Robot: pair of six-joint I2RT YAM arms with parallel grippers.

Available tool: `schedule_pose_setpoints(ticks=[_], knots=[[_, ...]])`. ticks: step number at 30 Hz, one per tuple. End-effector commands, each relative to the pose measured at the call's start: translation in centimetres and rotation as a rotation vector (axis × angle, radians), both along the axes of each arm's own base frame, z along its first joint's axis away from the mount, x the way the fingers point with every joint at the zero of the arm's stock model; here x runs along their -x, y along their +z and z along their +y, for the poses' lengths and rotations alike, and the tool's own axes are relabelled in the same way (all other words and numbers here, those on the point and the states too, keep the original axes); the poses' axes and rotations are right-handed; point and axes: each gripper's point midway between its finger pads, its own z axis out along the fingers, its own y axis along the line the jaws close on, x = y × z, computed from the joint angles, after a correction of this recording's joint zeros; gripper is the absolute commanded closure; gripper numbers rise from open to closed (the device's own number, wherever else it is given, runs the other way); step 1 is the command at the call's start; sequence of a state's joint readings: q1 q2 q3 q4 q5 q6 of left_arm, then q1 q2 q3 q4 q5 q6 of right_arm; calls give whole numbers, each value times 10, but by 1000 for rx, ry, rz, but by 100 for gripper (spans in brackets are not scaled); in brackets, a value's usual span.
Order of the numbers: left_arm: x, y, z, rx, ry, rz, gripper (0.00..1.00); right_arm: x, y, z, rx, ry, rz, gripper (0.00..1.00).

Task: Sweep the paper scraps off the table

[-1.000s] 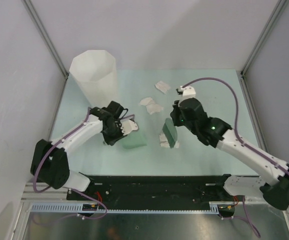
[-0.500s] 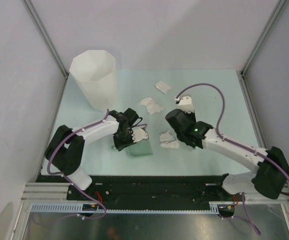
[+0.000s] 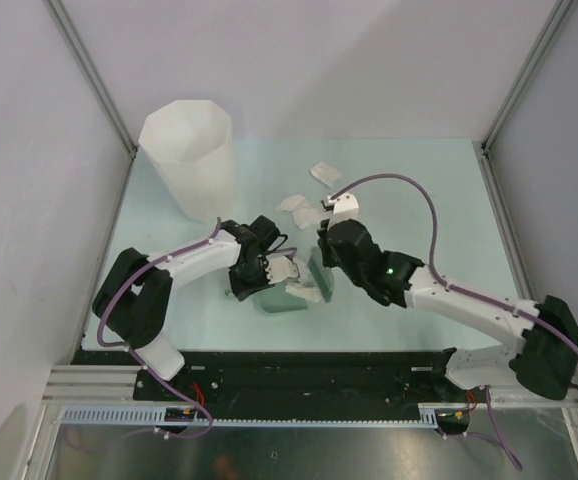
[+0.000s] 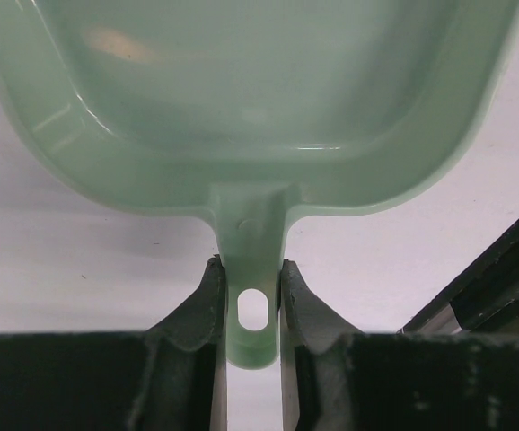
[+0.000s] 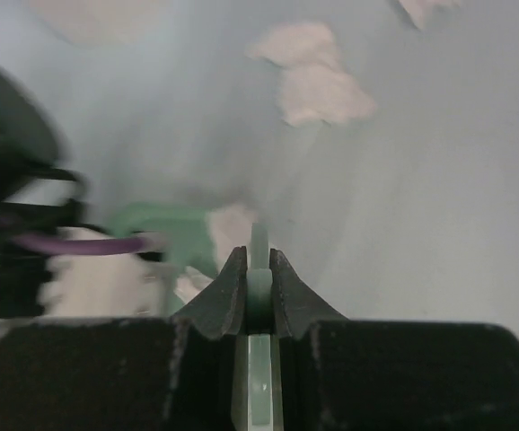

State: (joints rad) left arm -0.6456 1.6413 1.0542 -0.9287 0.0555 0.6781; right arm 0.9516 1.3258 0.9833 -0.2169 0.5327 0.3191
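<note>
My left gripper (image 3: 260, 272) (image 4: 250, 269) is shut on the handle of a mint-green dustpan (image 3: 281, 299) (image 4: 250, 90) that lies flat on the table (image 3: 419, 190). My right gripper (image 3: 323, 262) (image 5: 258, 260) is shut on a thin green brush (image 3: 316, 274) (image 5: 259, 359) held at the dustpan's right lip. Two paper scraps (image 3: 304, 291) (image 5: 230, 224) lie at that lip, against the brush. Three more scraps lie farther back: two together (image 3: 302, 211) (image 5: 309, 76) and one beyond them (image 3: 323, 173).
A tall white faceted bin (image 3: 189, 155) stands at the back left of the table. Grey walls and metal rails close in the left, back and right sides. The black front rail (image 3: 309, 370) runs along the near edge.
My right gripper has swept the brush leftward, pushing two scraps up to the dustpan. My left gripper first brought the dustpan right and nearer, then held still.
</note>
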Motion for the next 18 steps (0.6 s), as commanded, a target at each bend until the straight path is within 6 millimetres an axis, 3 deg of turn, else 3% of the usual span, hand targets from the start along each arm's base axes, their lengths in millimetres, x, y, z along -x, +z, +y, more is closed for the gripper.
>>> schedule_pose_setpoints(ticks=[1, 8, 11, 14, 18], knots=[[-5, 2, -13, 37, -6, -6, 100, 14, 96, 29, -347, 146, -138, 100], [-4, 3, -17, 60, -17, 1, 100, 5, 118, -53, -293, -139, -223, 100], [-5, 3, -18, 64, -16, 0, 100, 2, 109, -78, -231, -232, -216, 100], [-6, 3, -20, 69, -17, 0, 100, -3, 84, -84, -150, -287, -173, 100], [-6, 3, -19, 68, -10, 1, 100, -6, 35, -83, 38, -355, -112, 100]])
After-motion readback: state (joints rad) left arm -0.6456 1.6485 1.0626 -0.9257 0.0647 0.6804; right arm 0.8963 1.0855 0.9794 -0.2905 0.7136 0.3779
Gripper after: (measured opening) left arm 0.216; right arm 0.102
